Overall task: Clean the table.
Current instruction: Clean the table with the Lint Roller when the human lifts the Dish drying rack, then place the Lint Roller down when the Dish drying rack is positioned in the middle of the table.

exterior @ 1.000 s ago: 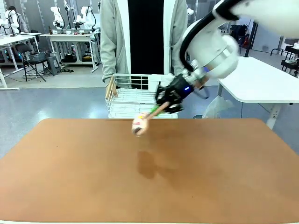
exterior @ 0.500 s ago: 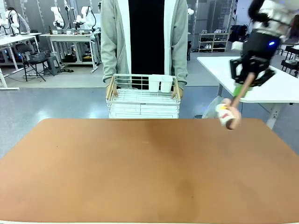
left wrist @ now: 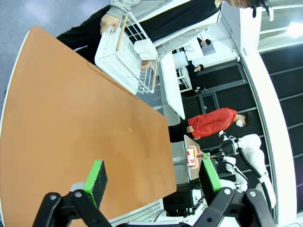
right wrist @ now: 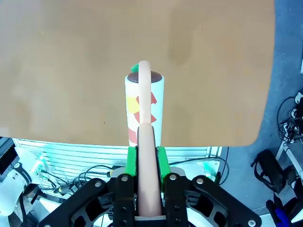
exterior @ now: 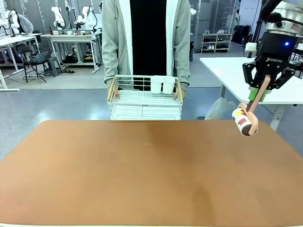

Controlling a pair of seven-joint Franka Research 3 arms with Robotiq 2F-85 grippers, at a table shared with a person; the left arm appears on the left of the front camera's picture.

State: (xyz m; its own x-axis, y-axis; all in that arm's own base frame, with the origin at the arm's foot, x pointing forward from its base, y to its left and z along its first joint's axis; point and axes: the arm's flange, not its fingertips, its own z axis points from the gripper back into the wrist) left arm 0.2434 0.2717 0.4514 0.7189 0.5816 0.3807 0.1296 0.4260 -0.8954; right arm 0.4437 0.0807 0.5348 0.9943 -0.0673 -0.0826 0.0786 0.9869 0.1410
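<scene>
Pinching a lint roller (exterior: 244,122) by its handle in the right claw (exterior: 262,91), right of frame, over the table (exterior: 142,175) edge, with left claw (left wrist: 152,176) spread wide.

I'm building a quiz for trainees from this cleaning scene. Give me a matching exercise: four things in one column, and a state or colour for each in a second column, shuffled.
Things
1. roller
2. basket
3. left gripper
4. table

States
A. held by the person at the table's far edge
B. open, nothing between its fingers
C. reddish-brown top
D. clamped by its handle in the right gripper

Pairs: 1-D, 2-A, 3-B, 4-C
</scene>
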